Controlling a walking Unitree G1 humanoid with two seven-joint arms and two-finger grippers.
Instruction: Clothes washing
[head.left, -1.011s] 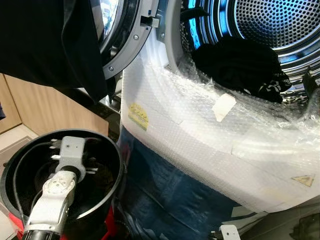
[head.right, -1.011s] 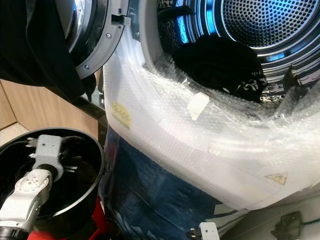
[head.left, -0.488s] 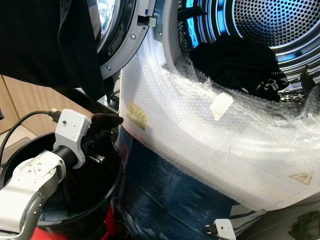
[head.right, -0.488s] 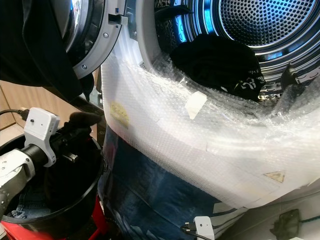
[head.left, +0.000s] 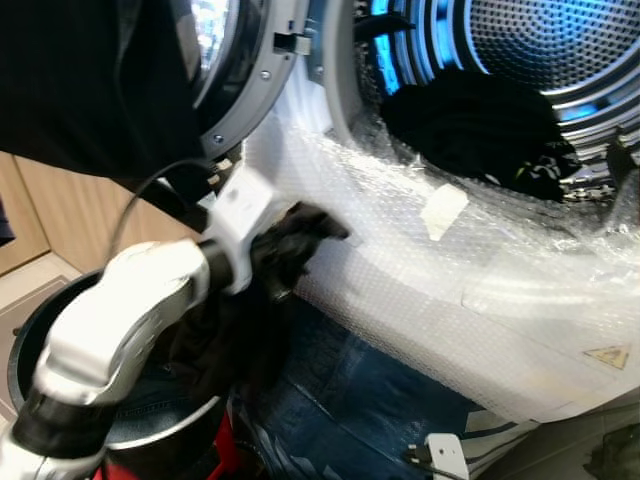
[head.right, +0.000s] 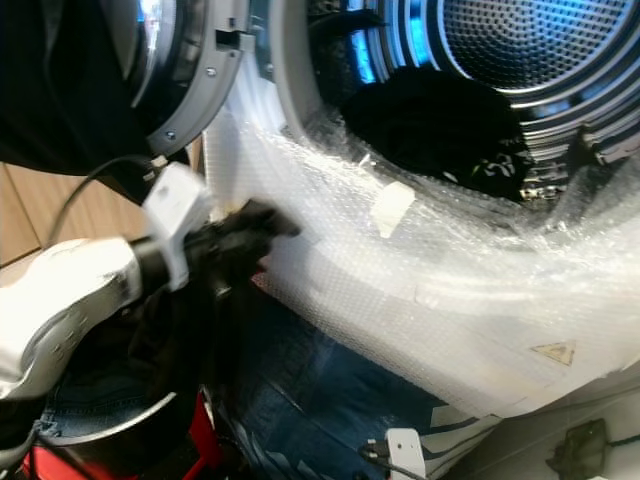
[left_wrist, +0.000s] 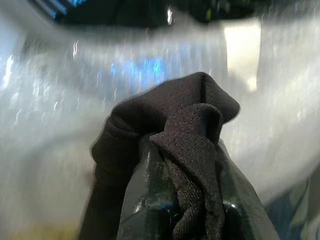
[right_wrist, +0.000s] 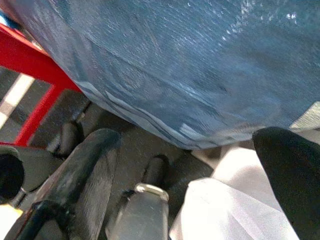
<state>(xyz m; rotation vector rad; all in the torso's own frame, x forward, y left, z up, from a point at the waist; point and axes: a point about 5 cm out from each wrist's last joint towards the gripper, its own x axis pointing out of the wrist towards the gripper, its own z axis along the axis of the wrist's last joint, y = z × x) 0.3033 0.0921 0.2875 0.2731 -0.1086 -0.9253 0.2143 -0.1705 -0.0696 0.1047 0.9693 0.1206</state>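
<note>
Surroundings by the washer: wood panel, floor, red frame.

Light wooden cabinet panel (head.left: 40, 205) at left, beside pale floor (head.left: 30, 290). Red frame (right_wrist: 35, 62) low down, near dark footing. Yellow warning sticker (head.left: 608, 357) on white front. Right arm's white wrist block with black cable (head.left: 440, 455) near bottom edge. Dark object (head.right: 575, 445) at lower right, too blurred to identify.

Left arm (head.left: 120, 320) raised from the lower left of the frame, silver forearm angled up and to the right, blurred. White wrist block (head.left: 237, 215) at mid left, with a black cable looping above it. Left gripper (left_wrist: 182, 165) just right of the wrist, fingers (left_wrist: 145, 190) clamped on a bunch of dark cloth (left_wrist: 170, 120). Right arm low, wrist block (head.left: 445, 455) at the bottom edge, right of centre. Right gripper (right_wrist: 195, 165) with fingers (right_wrist: 87, 160) spread apart, holding nothing.
</note>
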